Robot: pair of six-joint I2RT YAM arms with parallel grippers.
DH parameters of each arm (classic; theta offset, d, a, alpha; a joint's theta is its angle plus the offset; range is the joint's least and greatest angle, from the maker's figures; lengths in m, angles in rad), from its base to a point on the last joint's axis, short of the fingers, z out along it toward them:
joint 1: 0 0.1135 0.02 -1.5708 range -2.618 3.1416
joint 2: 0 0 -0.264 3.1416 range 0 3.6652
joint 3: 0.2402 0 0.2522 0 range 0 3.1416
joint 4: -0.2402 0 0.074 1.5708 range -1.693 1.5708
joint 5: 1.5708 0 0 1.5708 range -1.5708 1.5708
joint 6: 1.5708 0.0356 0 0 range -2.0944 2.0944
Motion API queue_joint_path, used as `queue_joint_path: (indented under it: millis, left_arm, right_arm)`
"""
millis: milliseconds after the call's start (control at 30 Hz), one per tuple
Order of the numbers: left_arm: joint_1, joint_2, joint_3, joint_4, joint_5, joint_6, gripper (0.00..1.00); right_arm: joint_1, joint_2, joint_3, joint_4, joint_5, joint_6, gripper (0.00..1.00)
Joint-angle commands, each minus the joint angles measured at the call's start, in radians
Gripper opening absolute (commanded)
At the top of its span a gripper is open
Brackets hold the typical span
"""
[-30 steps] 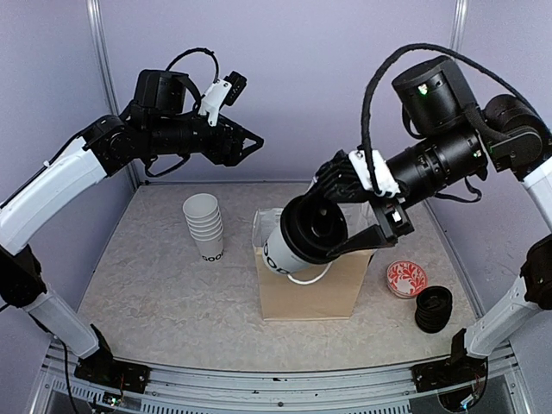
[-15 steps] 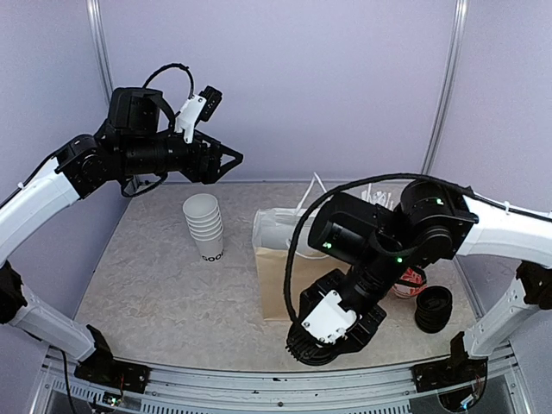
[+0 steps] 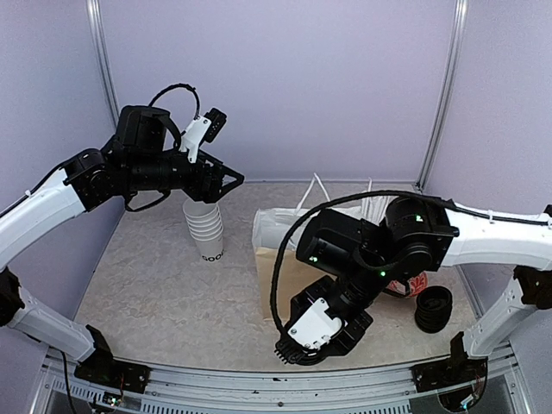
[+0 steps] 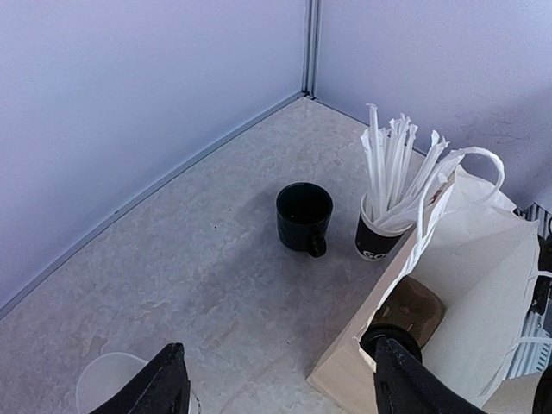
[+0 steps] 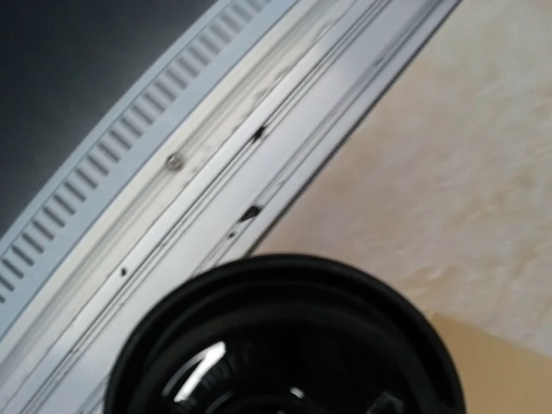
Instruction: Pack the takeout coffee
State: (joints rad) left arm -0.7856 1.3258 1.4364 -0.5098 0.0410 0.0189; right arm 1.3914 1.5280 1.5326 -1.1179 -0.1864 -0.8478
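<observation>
In the right wrist view the black lid (image 5: 285,345) of a takeout coffee cup fills the lower frame, held close before the camera. My right gripper (image 3: 302,345) is shut on that cup, low over the table's near edge in front of the brown paper bag (image 3: 297,276). The cup body is hidden in the top view. In the left wrist view the bag (image 4: 466,285) holds a brown tray (image 4: 423,306) and a second black lid (image 4: 390,336). My left gripper (image 3: 228,179) is open and empty, high above the stack of white cups (image 3: 205,226).
A black mug (image 4: 304,216) and a black cup with white sticks (image 4: 384,233) stand behind the bag. A red patterned dish (image 3: 407,280) and a stack of black lids (image 3: 434,307) sit at the right. The metal front rail (image 5: 172,198) lies under my right gripper.
My right arm has swung from above the bag down to the table's near edge, with the cup still in it. My left arm has shifted slightly above the cup stack.
</observation>
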Motion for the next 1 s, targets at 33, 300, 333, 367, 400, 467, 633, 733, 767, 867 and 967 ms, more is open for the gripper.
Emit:
queue_joint_path:
  millis: [33,300,333,367,400,467,633,733,767,867,967]
  left_arm:
    - [0.001,-0.042,-0.041,0.046,0.055,-0.014,0.72]
    - [-0.005,-0.066,-0.096,0.067,0.087,-0.037,0.71]
    - [-0.008,-0.065,-0.098,0.068,0.089,-0.04,0.71]
    - [-0.011,-0.061,-0.1,0.067,0.092,-0.039,0.71]
    - [-0.014,-0.058,-0.099,0.068,0.092,-0.04,0.71]
    - [-0.021,-0.055,-0.101,0.067,0.092,-0.04,0.71]
    - [-0.032,-0.05,-0.106,0.067,0.096,-0.036,0.71]
    - [-0.033,-0.04,-0.106,0.07,0.101,-0.036,0.72]
    - [-0.036,-0.035,-0.105,0.07,0.103,-0.036,0.72]
    - [-0.041,-0.026,-0.106,0.07,0.107,-0.034,0.71]
    - [-0.043,-0.021,-0.111,0.07,0.104,-0.034,0.72]
  right_arm:
    - [0.0,0.0,-0.111,0.091,0.002,0.012,0.62]
    - [-0.098,0.033,-0.157,0.116,-0.071,0.044,0.69]
    - [-0.112,0.038,-0.16,0.12,-0.086,0.041,0.69]
    - [-0.124,0.044,-0.166,0.124,-0.097,0.035,0.7]
    - [-0.132,0.048,-0.172,0.123,-0.103,0.025,0.72]
    - [-0.14,0.052,-0.182,0.117,-0.105,0.008,0.78]
    - [-0.144,0.049,-0.194,0.104,-0.111,0.004,0.9]
    - [-0.144,0.045,-0.19,0.099,-0.108,0.007,0.97]
    - [-0.144,0.041,-0.189,0.097,-0.101,0.007,0.98]
    - [-0.144,0.031,-0.192,0.113,-0.063,0.007,0.96]
    - [-0.144,0.022,-0.203,0.128,-0.033,-0.017,0.93]
